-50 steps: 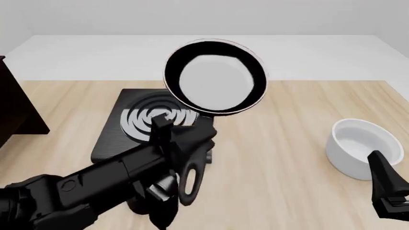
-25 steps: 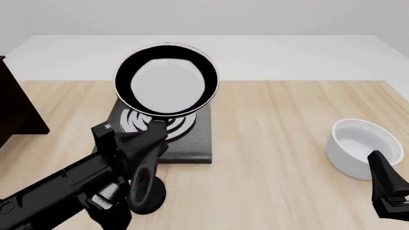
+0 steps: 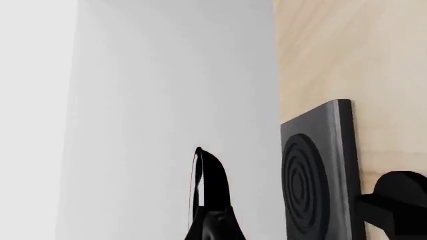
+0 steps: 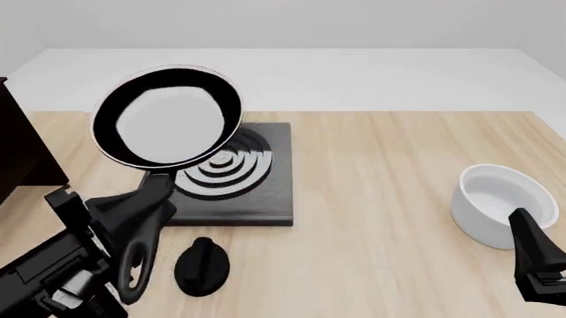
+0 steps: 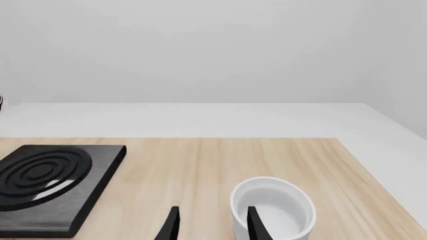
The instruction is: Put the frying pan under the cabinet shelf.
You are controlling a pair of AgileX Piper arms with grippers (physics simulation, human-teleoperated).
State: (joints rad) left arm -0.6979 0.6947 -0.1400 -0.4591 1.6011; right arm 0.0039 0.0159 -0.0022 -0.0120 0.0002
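Front view: the frying pan [image 4: 168, 117] is off the surface [image 4: 389, 199], tilted so its pale grey inside faces the camera, above the left part of the stove plate [image 4: 225, 173]. Left tool [image 4: 146, 199] is pinching the pan's short black handle — fingers pressed together on it. In the left wrist view the pan [image 3: 207, 185] shows edge-on as a thin black sliver.

The cabinet shelf [image 4: 22, 149] stands at the far left edge, only partly seen, well apart from the pan.

Small black knob [image 4: 201, 266] lies on the surface just in front of the stove plate.

Right tool [image 5: 210, 225] low at the right, fingers spread, empty — white bowl [image 5: 273, 207] just beyond them.
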